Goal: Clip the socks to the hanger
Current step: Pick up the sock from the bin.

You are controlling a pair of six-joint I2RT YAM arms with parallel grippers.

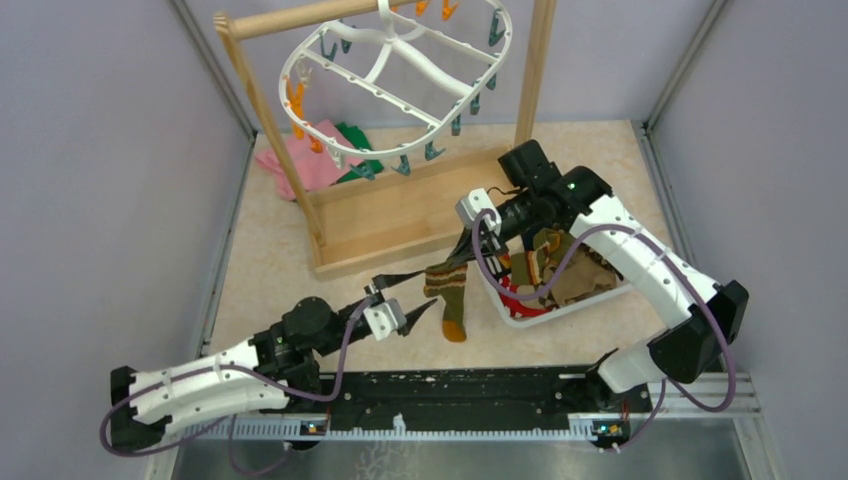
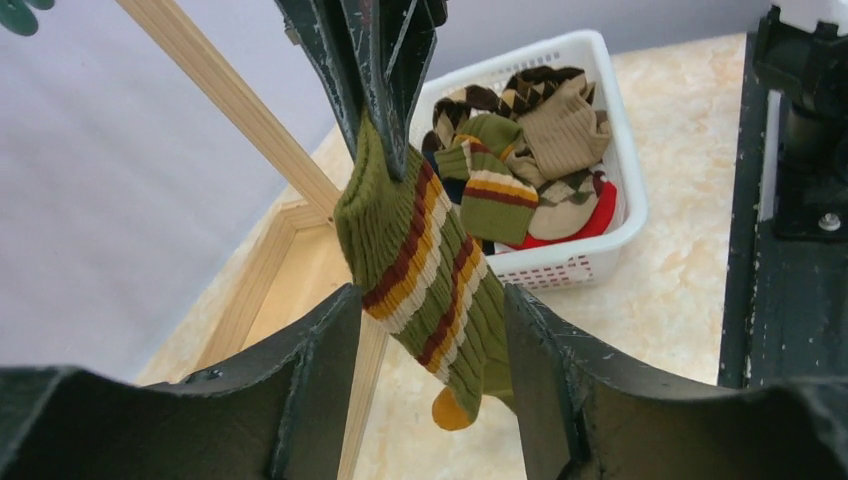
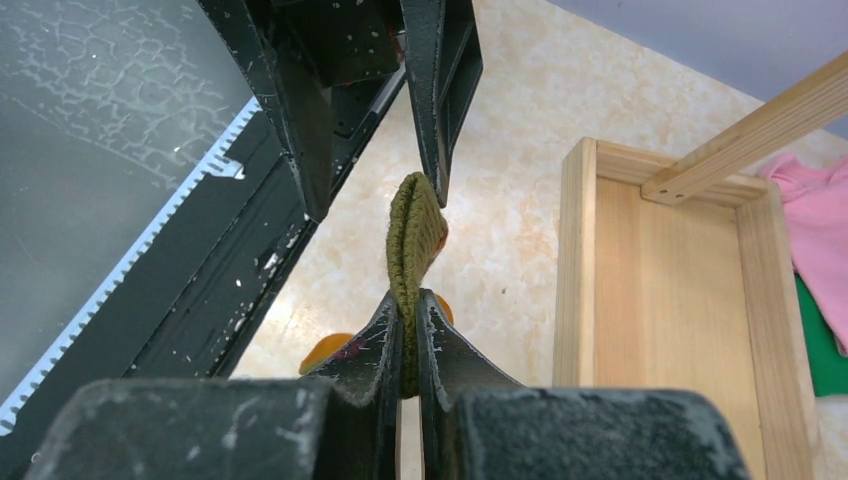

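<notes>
An olive sock with red, orange and white stripes and an orange toe hangs just left of the basket. My right gripper is shut on its cuff, and the folded cuff edge rises from between its fingertips. My left gripper is open, one finger on each side of the sock's striped part, gripping nothing. Several more socks lie in the basket. The white oval hanger with teal and orange clips hangs from the pole at the back, away from both grippers.
The white slotted basket sits under the right arm. A wooden rack with a tray base stands behind the sock, and its post is close to the left gripper. Pink and green cloths lie behind the rack.
</notes>
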